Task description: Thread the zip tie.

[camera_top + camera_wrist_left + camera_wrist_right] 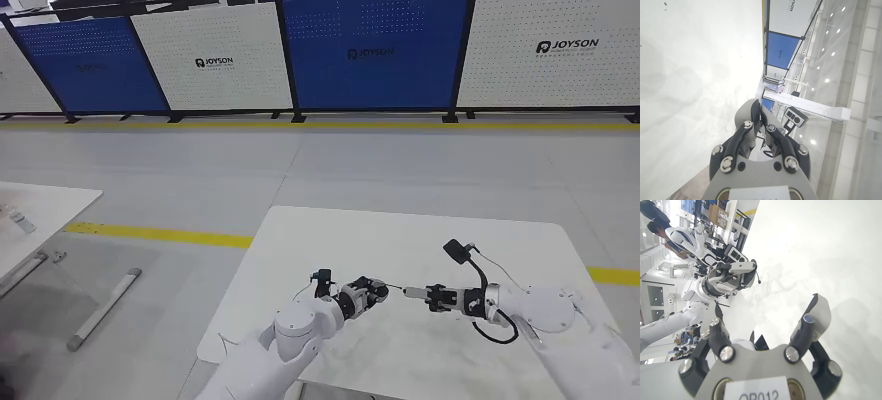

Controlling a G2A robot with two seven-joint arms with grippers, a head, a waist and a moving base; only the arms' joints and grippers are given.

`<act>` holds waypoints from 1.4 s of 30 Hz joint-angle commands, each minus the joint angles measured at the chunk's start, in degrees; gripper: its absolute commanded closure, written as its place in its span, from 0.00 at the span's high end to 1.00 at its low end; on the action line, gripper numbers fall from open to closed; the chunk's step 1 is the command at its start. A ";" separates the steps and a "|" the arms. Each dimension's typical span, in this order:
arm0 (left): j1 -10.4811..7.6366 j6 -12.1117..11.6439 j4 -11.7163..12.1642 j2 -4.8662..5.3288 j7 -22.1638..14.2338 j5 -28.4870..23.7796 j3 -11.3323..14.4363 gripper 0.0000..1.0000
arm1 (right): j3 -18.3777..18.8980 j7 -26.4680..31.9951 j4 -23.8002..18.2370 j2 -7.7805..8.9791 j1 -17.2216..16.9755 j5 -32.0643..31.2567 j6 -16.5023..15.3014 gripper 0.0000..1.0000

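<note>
A thin black zip tie [758, 275] with a small head at its free end sticks out of my left gripper [748, 275], which is shut on it. In the top view, the left gripper [378, 290] hangs above the front middle of the white table [400, 240]. My right gripper [412, 293] faces it from the right, a short gap away, at about the same height. In its own wrist view the right gripper [765, 301] is open wide with nothing between its fingers. In the left wrist view the left gripper [758, 106] has its pads pressed together; the tie is hidden there.
The table's near edge lies just below both arms. A second white table [40, 210] stands off to the left across the floor. Blue and white panel walls [370, 50] close off the back.
</note>
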 commanded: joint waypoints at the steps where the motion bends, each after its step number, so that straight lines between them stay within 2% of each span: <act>1: 0.00 0.00 0.00 0.00 0.00 0.00 0.00 0.00 | 0.00 0.00 0.00 0.00 0.00 0.00 0.01 1.00; 5: 0.07 -0.71 0.11 -0.08 -0.58 0.41 0.34 0.00 | -0.16 -1.60 -1.29 0.05 -0.40 -3.04 -1.27 1.00; 12: 0.03 -1.16 -0.54 -0.16 0.49 1.66 0.18 0.00 | -1.97 1.44 -2.47 -0.17 3.13 -11.65 -1.16 1.00; 20: 0.03 -1.16 -0.51 -0.17 0.63 1.52 0.05 0.00 | -2.06 1.16 -2.53 -0.19 2.83 -11.67 -1.15 1.00; 25: 0.35 -1.24 -0.67 -0.28 0.72 2.12 0.49 0.00 | -1.73 0.76 -2.34 -0.31 2.82 -10.93 -2.92 1.00; 28: 0.46 -1.03 -0.81 -0.31 0.77 2.15 0.42 0.00 | -1.79 0.96 -2.68 -0.41 3.07 -11.20 -2.73 0.46; 31: 0.62 -0.88 -1.05 -0.33 0.76 2.32 0.42 0.00 | -2.04 1.89 -2.81 -0.52 3.77 -11.98 -1.52 0.30; 33: 0.90 -0.97 -1.43 -0.32 0.61 2.60 0.44 0.00 | -2.35 2.52 -2.77 -0.66 4.25 -12.28 -1.24 0.24; 37: 1.49 -1.09 -2.22 -0.22 0.24 3.45 0.34 0.00 | -2.96 3.21 -2.43 -0.97 5.04 -12.40 -0.88 0.24; 38: 1.65 -1.09 -2.39 -0.19 0.16 3.74 0.34 0.00 | -3.13 3.46 -2.30 -1.05 5.20 -12.32 -0.93 0.29; 40: 2.06 -0.95 -2.88 -0.12 -0.24 4.33 0.41 0.00 | -3.49 4.04 -1.82 -1.25 5.78 -12.27 -1.03 0.24; 42: 2.37 -0.86 -3.23 -0.05 -0.51 4.75 0.37 0.00 | -3.84 4.32 -1.54 -1.42 6.13 -12.26 -1.12 0.26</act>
